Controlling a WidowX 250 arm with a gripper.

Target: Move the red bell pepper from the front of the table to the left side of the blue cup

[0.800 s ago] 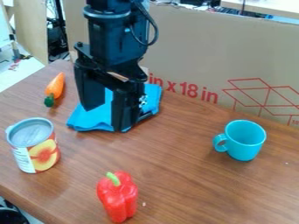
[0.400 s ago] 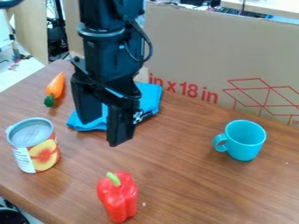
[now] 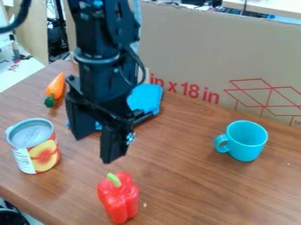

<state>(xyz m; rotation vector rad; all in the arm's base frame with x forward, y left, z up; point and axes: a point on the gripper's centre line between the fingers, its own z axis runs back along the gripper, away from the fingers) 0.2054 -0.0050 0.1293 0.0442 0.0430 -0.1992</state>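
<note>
The black gripper (image 3: 92,148) hangs open over the left-centre of the table, with nothing between its fingers. It is between the can (image 3: 35,146) on its left and the red bell pepper (image 3: 118,197), which stands in front of it with its green stem up. Behind the gripper lies a folded blue cloth (image 3: 145,97), partly hidden by the arm. An orange carrot (image 3: 55,86) with a green end lies at the back left. The turquoise mug (image 3: 246,141) stands upright on the right, handle towards the left.
A large cardboard panel (image 3: 194,57) with red print stands along the back of the brown wooden table (image 3: 182,176). The table's left edge runs past the carrot and can. A dark round object (image 3: 10,217) is below the table's edge at the lower left.
The gripper has moved forward from over the blue cloth towards the pepper and slightly left, staying open. The can, pepper, mug, carrot and cloth have not moved.
</note>
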